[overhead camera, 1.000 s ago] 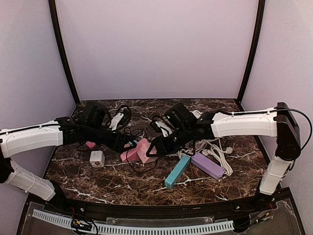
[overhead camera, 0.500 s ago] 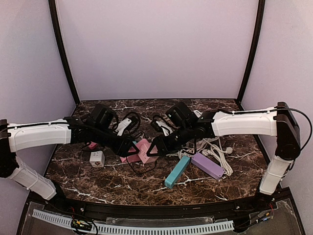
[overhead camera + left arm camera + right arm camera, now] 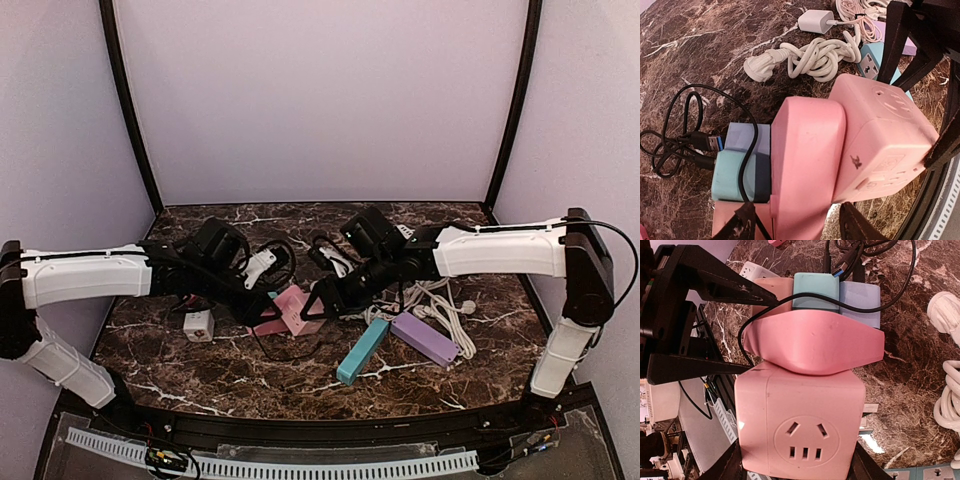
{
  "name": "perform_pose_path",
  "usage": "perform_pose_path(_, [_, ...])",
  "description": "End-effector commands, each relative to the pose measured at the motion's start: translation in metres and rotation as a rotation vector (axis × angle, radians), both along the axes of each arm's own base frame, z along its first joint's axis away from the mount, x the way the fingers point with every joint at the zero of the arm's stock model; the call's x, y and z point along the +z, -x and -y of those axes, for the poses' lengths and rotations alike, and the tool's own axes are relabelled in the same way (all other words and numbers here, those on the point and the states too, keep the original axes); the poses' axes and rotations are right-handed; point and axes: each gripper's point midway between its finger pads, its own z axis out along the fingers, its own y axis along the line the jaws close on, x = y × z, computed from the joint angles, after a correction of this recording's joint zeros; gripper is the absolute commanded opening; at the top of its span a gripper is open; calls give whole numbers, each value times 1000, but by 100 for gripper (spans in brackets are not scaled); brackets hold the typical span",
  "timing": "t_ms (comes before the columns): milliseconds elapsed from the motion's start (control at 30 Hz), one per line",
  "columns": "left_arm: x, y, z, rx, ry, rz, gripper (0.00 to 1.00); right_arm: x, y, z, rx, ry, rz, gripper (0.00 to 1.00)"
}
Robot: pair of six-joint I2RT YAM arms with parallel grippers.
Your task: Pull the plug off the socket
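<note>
Grip, right gripper [image 3: 799, 466]: clamping the socket [image 3: 800, 425], near table [image 3: 200, 370] centre. Left gripper [image 3: 800, 222]: closing around the plug [image 3: 807, 165] seated in that socket. Risks I am watching: fingers [image 3: 745, 222] slipping off the smooth plug if I am pulling askew; cable [image 3: 742, 340] draped over the plug snagging, dragging the teal adapter [image 3: 815, 287] along.
</note>
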Motion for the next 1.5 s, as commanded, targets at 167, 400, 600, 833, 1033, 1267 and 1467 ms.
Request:
perform_pose_path(167, [-5, 0, 1, -53, -107, 59, 51, 44, -2, -8, 48, -136, 72, 0])
perform_pose_path(400, [-16, 2, 0, -68, -187, 74, 48, 43, -2, -6, 63, -122, 86, 0])
perform_pose_path(600, [-22, -1, -1, -51, -235, 92, 37, 43, -2, -6, 68, -116, 90, 0])
perform_pose_path(833, [-20, -3, -1, -24, -224, 90, 18, 36, -8, -1, 31, -81, 110, 0])
perform_pose_path(1033, [-17, -2, 1, 0, -195, 74, 1, 30, -11, 4, 2, -45, 122, 0])
perform_pose_path(1267, [-7, 4, 14, 52, -66, 14, 1, 31, -14, 9, -52, -45, 122, 54])
perform_pose_path(1467, [0, 3, 19, 143, 9, -44, 1, 31, -15, 22, -101, -14, 145, 84])
